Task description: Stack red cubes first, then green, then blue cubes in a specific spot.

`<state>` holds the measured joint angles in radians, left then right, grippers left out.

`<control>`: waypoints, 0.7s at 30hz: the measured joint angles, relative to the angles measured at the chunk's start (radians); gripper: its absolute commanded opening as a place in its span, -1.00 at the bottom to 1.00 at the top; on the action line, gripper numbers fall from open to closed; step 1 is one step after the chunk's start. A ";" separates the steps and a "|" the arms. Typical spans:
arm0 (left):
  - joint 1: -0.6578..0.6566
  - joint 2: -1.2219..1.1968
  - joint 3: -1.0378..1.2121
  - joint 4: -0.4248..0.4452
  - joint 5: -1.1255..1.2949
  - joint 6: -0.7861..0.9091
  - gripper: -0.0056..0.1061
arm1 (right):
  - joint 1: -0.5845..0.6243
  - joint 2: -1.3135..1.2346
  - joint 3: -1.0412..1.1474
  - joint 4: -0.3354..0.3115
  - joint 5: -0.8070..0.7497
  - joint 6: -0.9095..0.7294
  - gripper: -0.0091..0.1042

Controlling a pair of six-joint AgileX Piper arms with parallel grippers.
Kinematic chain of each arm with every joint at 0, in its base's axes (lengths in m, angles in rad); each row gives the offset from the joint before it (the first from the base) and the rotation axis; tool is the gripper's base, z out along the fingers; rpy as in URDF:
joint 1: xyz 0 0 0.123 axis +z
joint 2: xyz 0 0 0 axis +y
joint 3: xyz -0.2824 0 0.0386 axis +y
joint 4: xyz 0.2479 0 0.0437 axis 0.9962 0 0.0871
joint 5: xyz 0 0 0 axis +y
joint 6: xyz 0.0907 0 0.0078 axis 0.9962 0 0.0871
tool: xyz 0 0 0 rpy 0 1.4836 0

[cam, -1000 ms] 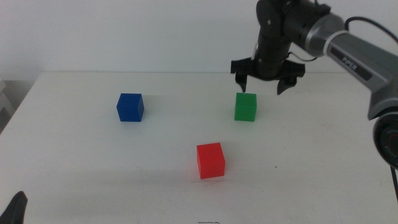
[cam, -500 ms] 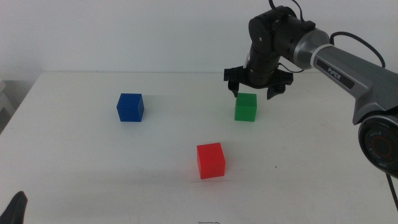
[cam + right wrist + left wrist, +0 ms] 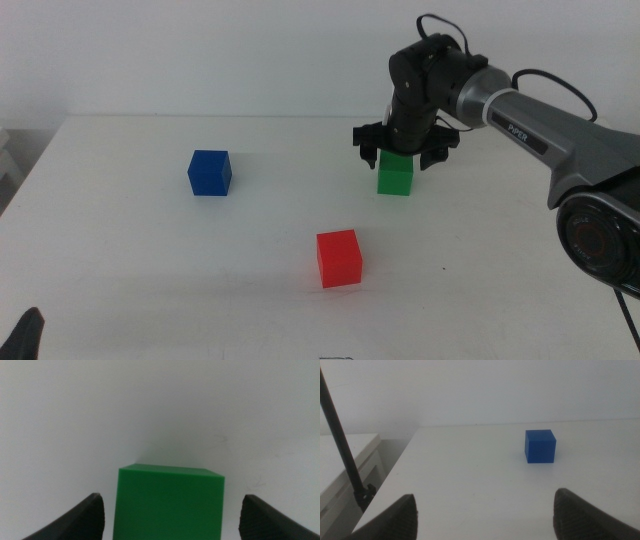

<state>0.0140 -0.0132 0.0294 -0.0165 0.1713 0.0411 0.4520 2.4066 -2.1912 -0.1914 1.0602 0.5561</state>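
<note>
Green matte cube (image 3: 395, 173) between spread jaws of right gripper (image 3: 403, 154), not pinched; green pickup step; next: lower, close.

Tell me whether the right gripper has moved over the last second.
Yes. The right gripper has come down and leftward, its open jaws now straddling the top of the green cube, which stayed put.

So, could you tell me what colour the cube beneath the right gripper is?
Green cube; the right wrist view shows it best.

Right hand (image 3: 402, 158) points down, jaws spread wide.
</note>
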 measured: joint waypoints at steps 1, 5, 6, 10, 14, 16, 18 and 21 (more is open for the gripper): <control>0.000 0.000 0.000 0.000 0.000 0.000 0.75 | 0.000 0.007 0.000 0.000 0.000 0.000 0.42; 0.000 0.000 0.000 0.000 0.000 0.000 0.75 | 0.000 0.019 0.000 0.000 -0.002 0.000 0.09; 0.000 0.000 0.000 0.000 0.000 0.000 0.75 | 0.000 0.019 0.000 0.000 -0.002 0.000 -0.06; 0.000 0.000 0.000 0.000 0.000 0.000 0.75 | 0.000 0.021 0.000 -0.001 -0.010 0.000 -0.82; 0.000 0.000 0.000 0.000 0.000 0.000 0.75 | -0.002 0.021 0.000 0.000 -0.015 -0.010 -0.86; 0.000 0.000 0.000 0.000 0.000 0.000 0.75 | -0.002 0.009 0.003 0.002 -0.009 -0.023 -0.86; 0.000 0.000 0.000 0.000 0.000 0.000 0.75 | 0.005 -0.029 0.043 0.002 -0.016 -0.038 -0.86; 0.000 0.000 0.000 0.000 0.000 0.000 0.75 | 0.034 -0.146 0.196 -0.005 -0.082 -0.045 -0.86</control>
<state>0.0140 -0.0132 0.0294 -0.0165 0.1713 0.0411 0.4857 2.2607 -1.9951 -0.1967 0.9785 0.5113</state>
